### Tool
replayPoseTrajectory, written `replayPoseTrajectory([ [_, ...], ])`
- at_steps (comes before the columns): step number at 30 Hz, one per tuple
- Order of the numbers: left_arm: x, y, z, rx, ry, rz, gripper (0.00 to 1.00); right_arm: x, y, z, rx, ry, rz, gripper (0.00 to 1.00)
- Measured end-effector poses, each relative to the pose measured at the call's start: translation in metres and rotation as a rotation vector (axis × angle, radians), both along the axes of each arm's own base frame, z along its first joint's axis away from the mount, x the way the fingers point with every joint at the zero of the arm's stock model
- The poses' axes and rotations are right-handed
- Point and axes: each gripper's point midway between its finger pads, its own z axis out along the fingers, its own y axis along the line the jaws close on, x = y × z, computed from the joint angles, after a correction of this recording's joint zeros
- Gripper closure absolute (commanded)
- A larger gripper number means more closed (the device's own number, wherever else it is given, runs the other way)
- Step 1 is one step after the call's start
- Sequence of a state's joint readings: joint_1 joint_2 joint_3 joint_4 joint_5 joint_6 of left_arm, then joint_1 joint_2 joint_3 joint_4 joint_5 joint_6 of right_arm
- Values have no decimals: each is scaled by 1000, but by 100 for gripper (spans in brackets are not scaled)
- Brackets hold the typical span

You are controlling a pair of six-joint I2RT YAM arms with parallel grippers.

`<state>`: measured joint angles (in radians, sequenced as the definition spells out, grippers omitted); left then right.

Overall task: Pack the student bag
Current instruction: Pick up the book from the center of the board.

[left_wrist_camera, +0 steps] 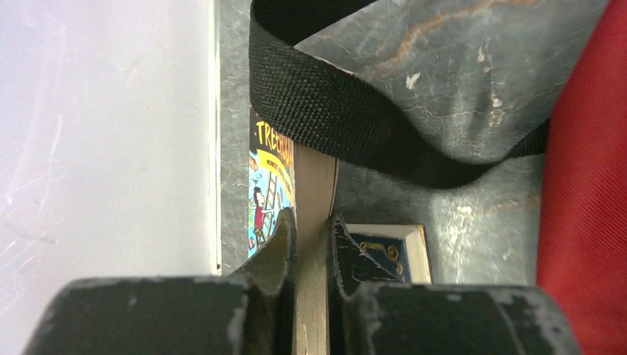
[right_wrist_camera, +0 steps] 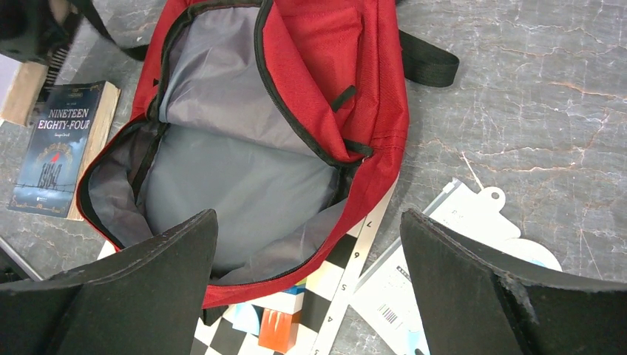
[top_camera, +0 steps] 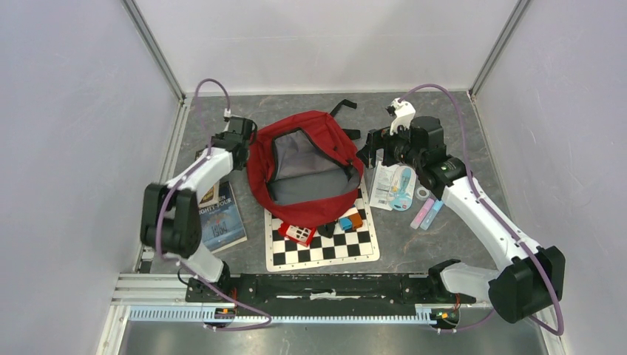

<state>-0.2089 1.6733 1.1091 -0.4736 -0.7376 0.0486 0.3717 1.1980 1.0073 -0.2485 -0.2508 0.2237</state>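
Student bag (top_camera: pixel 314 122): centre of the overhead frame, laid flat on the desk (top_camera: pixel 281 103), main zip undone and mouth spread wide; only grey lining is seen inside, in both the overhead and right wrist views.
Left end effector (left_wrist_camera: pixel 312 222): upper left of the bag in the overhead frame; the fingers are closed on the page block of an illustrated book (left_wrist_camera: pixel 270 163), which is held on edge between them.
Black strap (left_wrist_camera: pixel 325 103): looped across the upper part of the left wrist frame, beyond the gripped book; contact with the book cannot be told.
Right end effector (right_wrist_camera: pixel 309 218): upper right of the bag in the overhead frame, jaws spread fully apart, nothing held, poised beside the bag's mouth.
Nineteen Eighty-Four paperback (top_camera: pixel 222 222): left of the bag, flat on the desk.
Chessboard (top_camera: pixel 322 248): below the bag, its upper edge tucked under the red fabric; a red card box (top_camera: pixel 298 233) and small coloured blocks (top_camera: pixel 351 220) are carried on it.
Blister pack (top_camera: pixel 392 185): right of the bag, beside two pastel sticks (top_camera: pixel 427 213).
Work done: judged to be little; the bag is opened and one book is gripped, but no item is seen inside.
Work left: by this judgement, every loose item is to be loaded, and the zip presumably closed.
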Motion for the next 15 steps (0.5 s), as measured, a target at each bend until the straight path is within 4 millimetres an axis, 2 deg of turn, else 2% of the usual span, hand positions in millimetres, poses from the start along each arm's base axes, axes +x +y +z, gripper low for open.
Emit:
replayPoseTrajectory([
  [4, -10, -11, 50, -115, -150, -26, 98, -1, 0, 3, 7, -3, 1, 2],
  [8, -36, -43, 91, -256, -273, -141, 98, -5, 6, 4, 42, 19, 17, 2],
  [11, -60, -88, 118, -384, -335, -303, 98, -9, 12, 6, 85, 45, 32, 2],
  [15, -81, -145, 136, -498, -358, -504, 98, -19, 26, 11, 173, 101, 59, 2],
])
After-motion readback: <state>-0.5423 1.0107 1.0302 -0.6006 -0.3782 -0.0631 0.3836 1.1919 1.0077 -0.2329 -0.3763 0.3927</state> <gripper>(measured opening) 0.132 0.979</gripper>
